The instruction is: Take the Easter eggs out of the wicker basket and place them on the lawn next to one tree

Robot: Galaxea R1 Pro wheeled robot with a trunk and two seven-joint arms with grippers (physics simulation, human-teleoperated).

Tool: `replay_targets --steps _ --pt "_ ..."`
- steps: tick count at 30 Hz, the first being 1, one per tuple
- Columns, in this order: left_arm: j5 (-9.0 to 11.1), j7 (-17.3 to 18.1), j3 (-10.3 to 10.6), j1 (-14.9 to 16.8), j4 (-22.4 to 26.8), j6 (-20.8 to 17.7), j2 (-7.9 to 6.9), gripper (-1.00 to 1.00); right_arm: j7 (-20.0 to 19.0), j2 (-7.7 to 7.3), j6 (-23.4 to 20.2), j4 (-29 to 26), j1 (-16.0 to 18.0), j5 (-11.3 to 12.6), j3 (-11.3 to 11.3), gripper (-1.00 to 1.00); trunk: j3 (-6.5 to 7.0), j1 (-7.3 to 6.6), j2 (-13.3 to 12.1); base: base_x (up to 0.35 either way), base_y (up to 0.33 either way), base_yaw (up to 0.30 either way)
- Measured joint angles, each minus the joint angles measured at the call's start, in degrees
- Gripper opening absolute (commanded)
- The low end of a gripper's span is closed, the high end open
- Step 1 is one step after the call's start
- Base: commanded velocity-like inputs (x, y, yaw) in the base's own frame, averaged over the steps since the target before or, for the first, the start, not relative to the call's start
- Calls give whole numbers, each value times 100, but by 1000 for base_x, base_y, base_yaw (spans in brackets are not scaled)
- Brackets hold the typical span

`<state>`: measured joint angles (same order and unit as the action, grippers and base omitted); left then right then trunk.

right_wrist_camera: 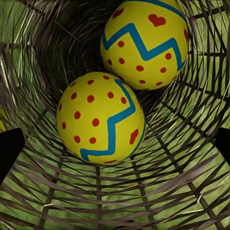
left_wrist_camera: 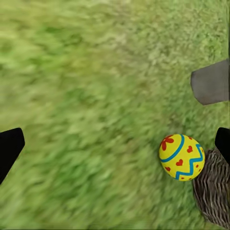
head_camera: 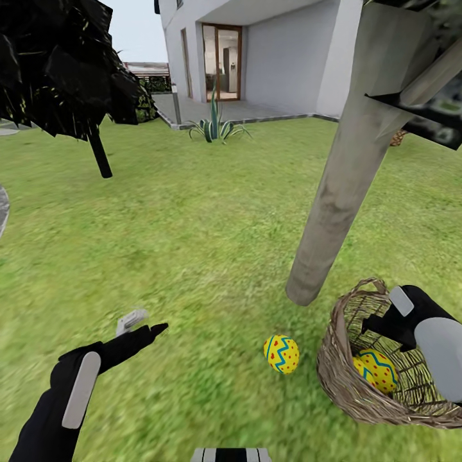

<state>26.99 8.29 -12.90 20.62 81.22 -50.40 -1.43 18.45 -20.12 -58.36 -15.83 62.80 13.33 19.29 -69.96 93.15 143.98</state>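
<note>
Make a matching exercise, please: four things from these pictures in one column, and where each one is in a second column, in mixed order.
Things
1. egg on the lawn
2. two eggs
3. right gripper
4. left gripper

Places
A. lying inside the wicker basket
B. over bare grass, open
C. between the pale tree trunk and the robot, beside the basket
D. reaching into the basket's mouth

Pairs: 1-C, 2-A, 3-D, 4-B
</note>
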Motion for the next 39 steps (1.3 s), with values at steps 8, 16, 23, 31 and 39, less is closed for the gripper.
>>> replay_targets --steps 8,16,23,31,39 --pt "-69 -858 -9 147 887 -86 -27 100 -8 38 349 125 -19 -132 -25 100 0 0 0 0 0 0" --pt "-72 -1600 -6 1341 200 -715 5 100 -4 42 400 222 -24 -154 -34 100 0 0 0 0 0 0" --pt "-62 -1738 16 3748 -4321 -769 -251 100 -7 46 408 239 -24 -157 -29 100 1 0 0 0 0 0" --pt "-81 -1738 14 4964 -5716 -741 -244 100 -23 35 414 237 -24 -148 -28 100 0 0 0 0 0 0" --pt "-73 -1733 -23 5008 -5405 -742 -229 100 -25 42 425 234 -25 -144 -27 100 -66 8 3 0 0 0"
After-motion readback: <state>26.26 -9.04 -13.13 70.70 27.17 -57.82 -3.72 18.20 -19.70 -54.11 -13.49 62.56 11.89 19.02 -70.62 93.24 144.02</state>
